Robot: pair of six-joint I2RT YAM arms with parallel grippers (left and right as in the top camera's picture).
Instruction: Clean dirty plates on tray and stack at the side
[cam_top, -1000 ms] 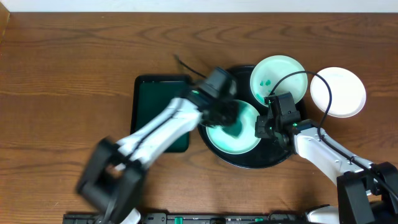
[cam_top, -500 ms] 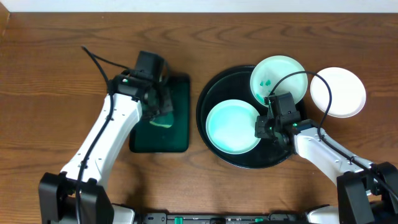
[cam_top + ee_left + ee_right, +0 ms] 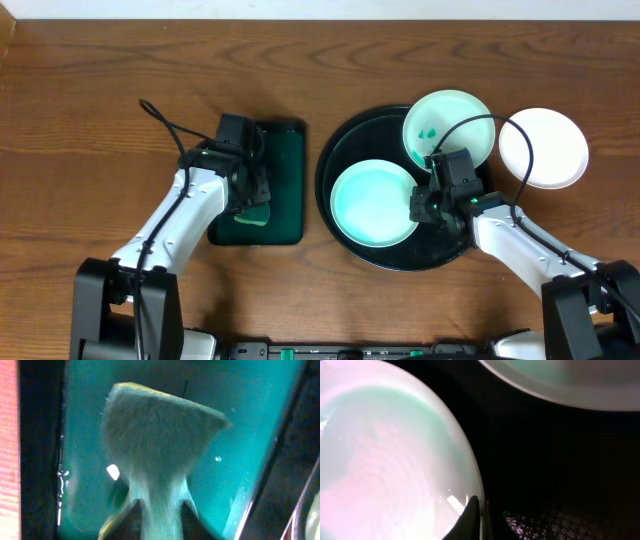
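Between the jaws of the left gripper [image 3: 157,512] the fuzzy, soft sponge [image 3: 160,435] is pinched at its waist and fans out ahead of them over the dark green tray [image 3: 288,190]. A second ago it was being rubbed on the cyan plate [image 3: 372,205]. That plate is now seen bare and glossy, so its wiping is judged done and stacking due. Its thin rim is nipped by the right gripper [image 3: 428,203], jaws pressed together, on the glossy black tray [image 3: 440,258]. Beyond those jaws a smeared plate [image 3: 447,122] is left. A white plate [image 3: 543,148] lies off the tray.
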